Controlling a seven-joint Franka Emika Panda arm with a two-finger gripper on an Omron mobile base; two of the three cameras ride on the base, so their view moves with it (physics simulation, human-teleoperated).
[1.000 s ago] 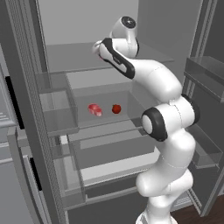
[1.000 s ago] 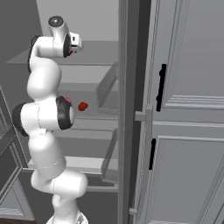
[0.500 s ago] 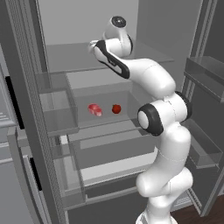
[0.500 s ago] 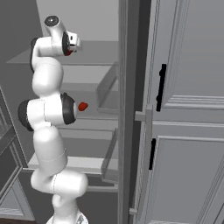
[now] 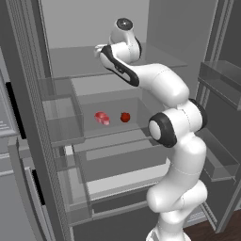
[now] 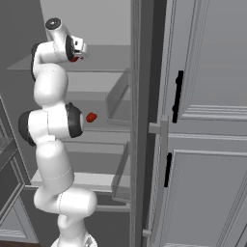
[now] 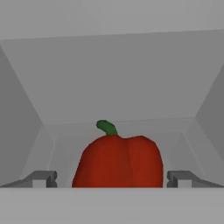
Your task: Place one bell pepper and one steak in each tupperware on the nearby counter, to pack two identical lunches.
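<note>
The arm reaches up into the open fridge, its gripper point(image 5: 100, 49) at the level of the upper shelf point(image 5: 75, 63). In the hand view a red bell pepper point(image 7: 118, 161) with a short green stem sits upright on the grey shelf floor, directly between the two finger tips point(image 7: 41, 179), which stand spread wide on either side of it. A clear gap shows between each tip and the pepper's skin, so the gripper is spread around the pepper and not pinching it. In the right base view a small patch of red point(image 6: 73, 59) shows just below the hand, against the front of the upper shelf.

One shelf lower, a pink and red steak point(image 5: 102, 117) lies flat toward the back, and a second red pepper point(image 5: 124, 117) stands just beside it on its right, the two close but apart. From the right base view this lower pepper point(image 6: 91, 117) shows past the arm's elbow joint, near a clear shelf divider point(image 6: 117, 101).

Grey panelled cabinet doors point(image 6: 207, 120) with black handles point(image 6: 177, 96) stand to the right of the fridge.
</note>
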